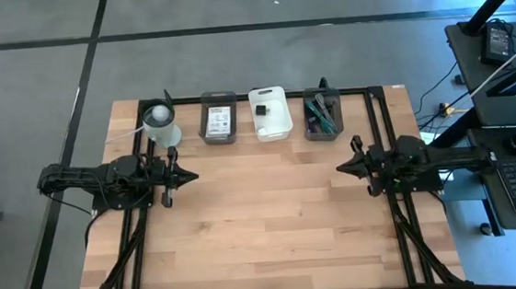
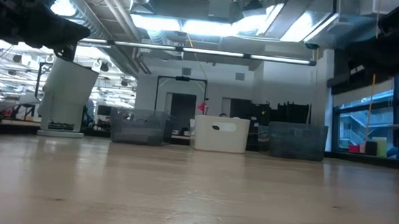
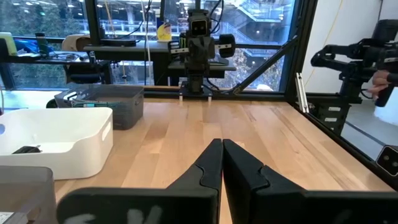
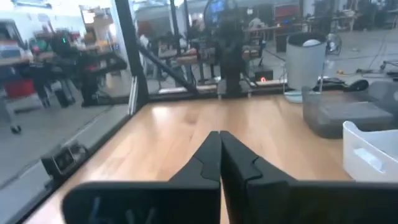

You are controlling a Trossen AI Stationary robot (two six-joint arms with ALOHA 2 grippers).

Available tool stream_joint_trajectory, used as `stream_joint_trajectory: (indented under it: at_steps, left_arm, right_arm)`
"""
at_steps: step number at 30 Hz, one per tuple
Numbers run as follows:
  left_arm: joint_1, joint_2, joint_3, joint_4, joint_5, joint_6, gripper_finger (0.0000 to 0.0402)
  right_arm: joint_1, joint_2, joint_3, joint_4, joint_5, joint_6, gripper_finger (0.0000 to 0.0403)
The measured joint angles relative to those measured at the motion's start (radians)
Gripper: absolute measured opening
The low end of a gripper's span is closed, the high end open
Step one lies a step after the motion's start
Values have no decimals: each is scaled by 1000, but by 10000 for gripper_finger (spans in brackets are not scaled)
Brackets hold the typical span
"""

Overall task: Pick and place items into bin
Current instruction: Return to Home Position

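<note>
Tabletop [image 1: 274, 226] lies between our left gripper [image 1: 192, 176] and right gripper [image 1: 340, 168]; we see each one's fingers [image 3: 205, 168] pressed together.

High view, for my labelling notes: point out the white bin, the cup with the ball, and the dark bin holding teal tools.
white bin [image 1: 280, 124], high view, bare floor inside.
cup [image 1: 169, 135], high view, its side wall.
dark bin [image 1: 323, 137], high view, its rim nearest the table's middle.
</note>
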Motion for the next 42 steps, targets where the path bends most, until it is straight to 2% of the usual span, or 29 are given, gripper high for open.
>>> stream_joint_trajectory:
  at_steps: [7, 17, 42]
  left_arm:
    - [0, 0, 0, 0, 1, 0, 6]
    - [0, 0, 0, 0, 1, 0, 6]
    - [0, 0, 0, 0, 1, 0, 6]
  right_arm:
    - [0, 16, 7, -49, 0, 29, 1]
    - [0, 20, 7, -49, 2, 29, 27]
    - [0, 20, 7, -47, 2, 28, 25]
